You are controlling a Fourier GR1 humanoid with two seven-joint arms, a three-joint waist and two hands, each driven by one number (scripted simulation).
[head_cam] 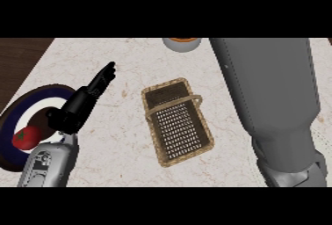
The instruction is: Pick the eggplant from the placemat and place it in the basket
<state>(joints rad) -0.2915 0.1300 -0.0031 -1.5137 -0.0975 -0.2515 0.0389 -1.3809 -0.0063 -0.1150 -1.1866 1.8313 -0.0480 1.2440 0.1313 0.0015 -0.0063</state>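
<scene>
Grey right forearm (pixel 272 101) beside basket (pixel 178 129); left hand (pixel 79 104) at plate (pixel 37 95) edge.

I get one view: from the head, steeply down and close onto the counter (pixel 123 147), basket (pixel 177 125) mid-frame.

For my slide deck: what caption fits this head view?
Wicker basket lies empty on the counter, left hand open beside it, right forearm along the right side.

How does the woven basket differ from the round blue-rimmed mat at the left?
The basket is oblong, brown and woven; the mat is round, blue-rimmed with a white ring. The basket looks empty; the mat bears a red fruit. Both lie flat.
</scene>
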